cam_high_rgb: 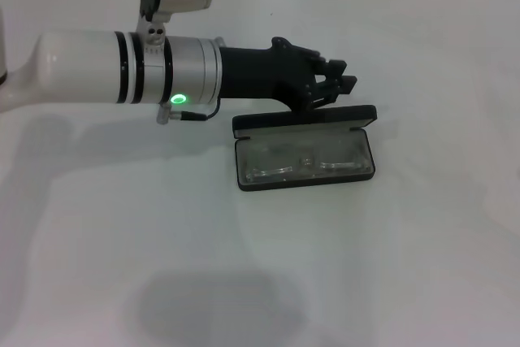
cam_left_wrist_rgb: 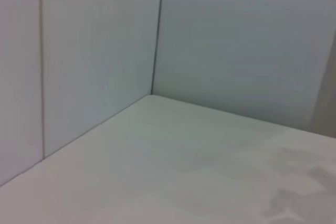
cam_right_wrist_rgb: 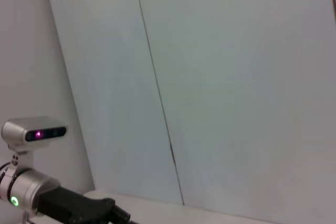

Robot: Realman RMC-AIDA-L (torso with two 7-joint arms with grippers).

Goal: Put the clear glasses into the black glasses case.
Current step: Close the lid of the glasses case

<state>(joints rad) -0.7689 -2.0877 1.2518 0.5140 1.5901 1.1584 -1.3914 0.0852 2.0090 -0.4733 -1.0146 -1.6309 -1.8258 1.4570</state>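
White bench (cam_high_rgb: 341,266) fills the head view, bare and pale in the foreground, with a soft shadow low down near the camera. Next in size is the left arm (cam_high_rgb: 122,67), a white and silver cylinder reaching in from the left side and lying nearly level above the surface — a green light glows on its wrist ring. Its black left end effector (cam_high_rgb: 345,79) hangs just behind the far edge of the case, pointing toward the robot's right; its fingers look close together with nothing between them, though from this angle I would not swear to the exact gap.

On the bench, near the middle, sits the black glasses case (cam_high_rgb: 305,158). It lies open, lid tipped back toward the far side, and its long axis runs left to right across the view, the right end slightly farther away. Inside the lower tray lie the clear glasses (cam_high_rgb: 305,162), their long axis matching the case's; the two lens curves show faintly against the lining.

From the right wrist view, the left arm and its dark end effector (cam_right_wrist_rgb: 113,211) appear low against a plain panelled wall (cam_right_wrist_rgb: 220,77). The right end effector itself is not seen in any view.
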